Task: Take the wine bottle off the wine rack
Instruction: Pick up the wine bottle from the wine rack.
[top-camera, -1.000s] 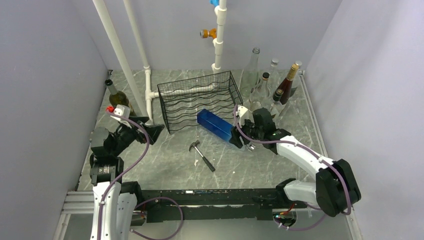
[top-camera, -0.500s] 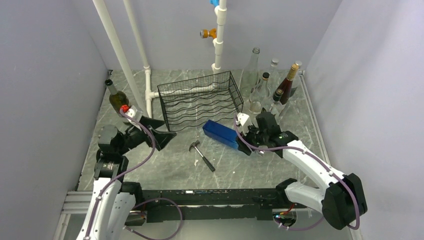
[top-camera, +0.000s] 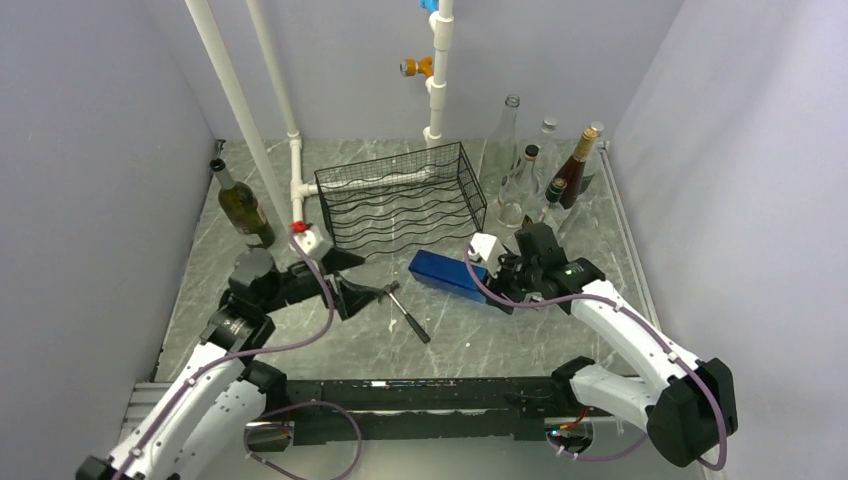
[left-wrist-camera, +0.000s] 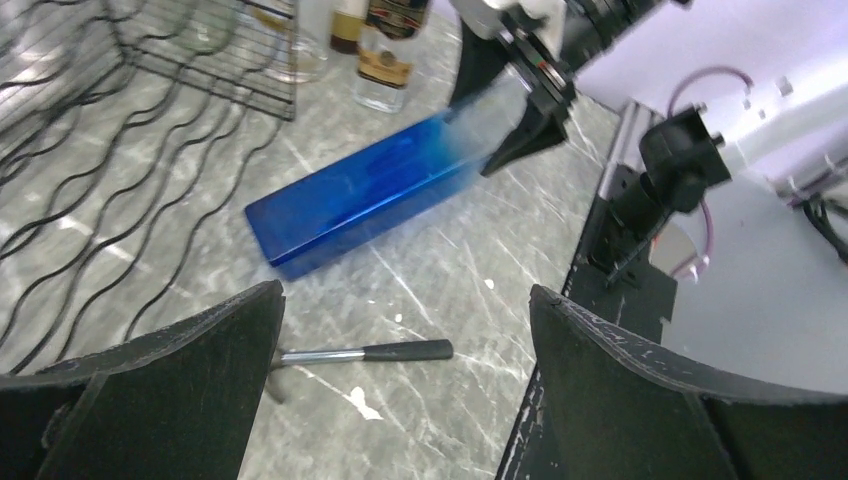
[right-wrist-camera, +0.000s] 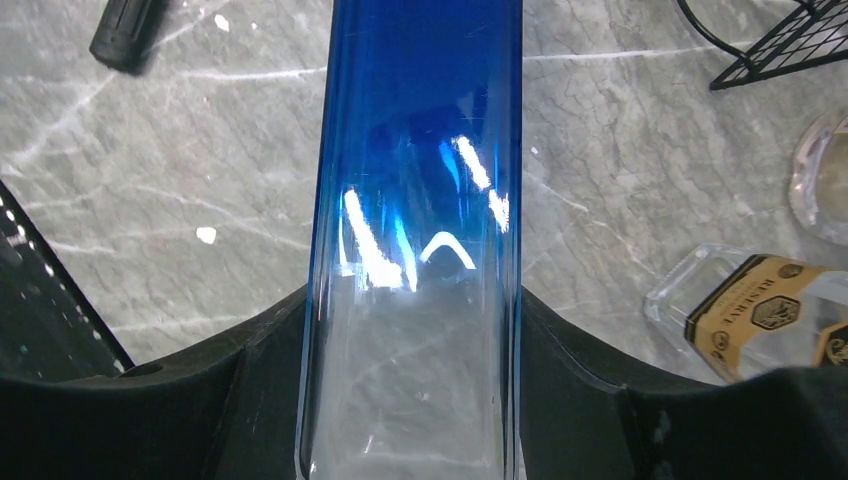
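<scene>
Bottle (top-camera: 445, 272): glossy, flat-sided blue glass, lying at the wire rack's (top-camera: 400, 205) 5 o'clock
Right gripper (top-camera: 497, 280): clamping the bottle
Left gripper (top-camera: 350, 282): hanging spread
Table (top-camera: 500, 340): grey marbled

Quick count: 1 blue rectangular glass bottle (top-camera: 445, 272), 1 black wire-mesh rack (top-camera: 400, 205), 1 black-handled metal hammer (top-camera: 408, 315). Plus 1 dark green glass bottle (top-camera: 240, 205) on the left. Approx 6 mixed glass bottles (top-camera: 523, 180) back right, too bunched up to count exactly.

Robot lab test cell: plain grey walls (top-camera: 90, 150), white pipes (top-camera: 234, 100).
</scene>
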